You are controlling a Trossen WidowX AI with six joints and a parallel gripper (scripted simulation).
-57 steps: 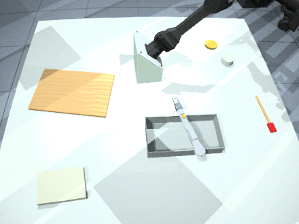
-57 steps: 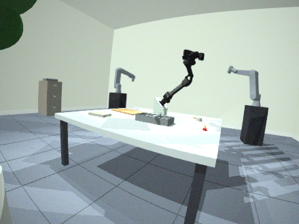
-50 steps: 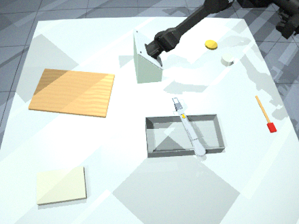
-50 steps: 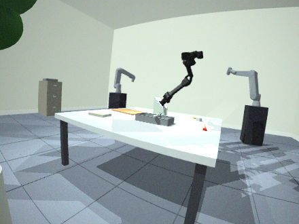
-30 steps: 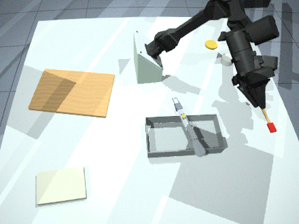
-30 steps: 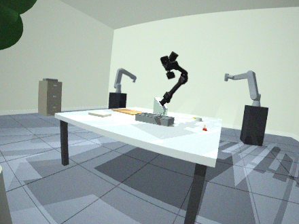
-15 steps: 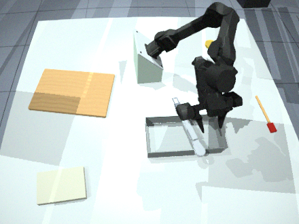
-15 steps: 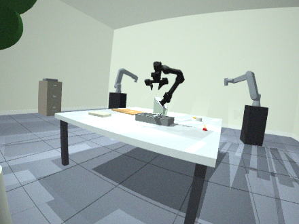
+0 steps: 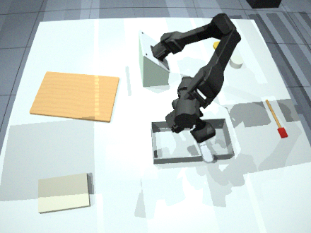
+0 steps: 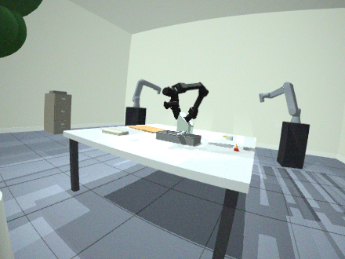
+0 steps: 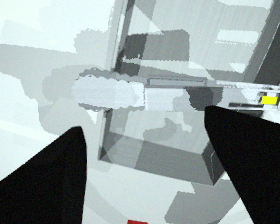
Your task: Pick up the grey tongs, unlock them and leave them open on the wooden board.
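Observation:
The grey tongs (image 9: 208,154) (image 11: 165,97) lie across the roasting tin (image 9: 177,160) (image 10: 168,136) (image 11: 160,162), their scalloped tip end over its front wall. The arm hides their rear part in the top view. The wrist view shows a yellow mark toward the hinge end at its right edge. My gripper (image 11: 145,126) is open and empty above the tin; its two black fingertips stand far apart, below the tongs in the wrist picture, and hold nothing. The wooden board (image 9: 74,95) (image 10: 147,129) lies flat at the left.
A pale green sloped block (image 9: 155,76) stands behind the tin, under the arm's base. A cream block (image 9: 63,193) (image 10: 114,132) lies front left. A red-headed spatula (image 9: 273,115) lies at the right. A white cylinder (image 9: 236,62) and a yellow disc (image 9: 216,45) are back right.

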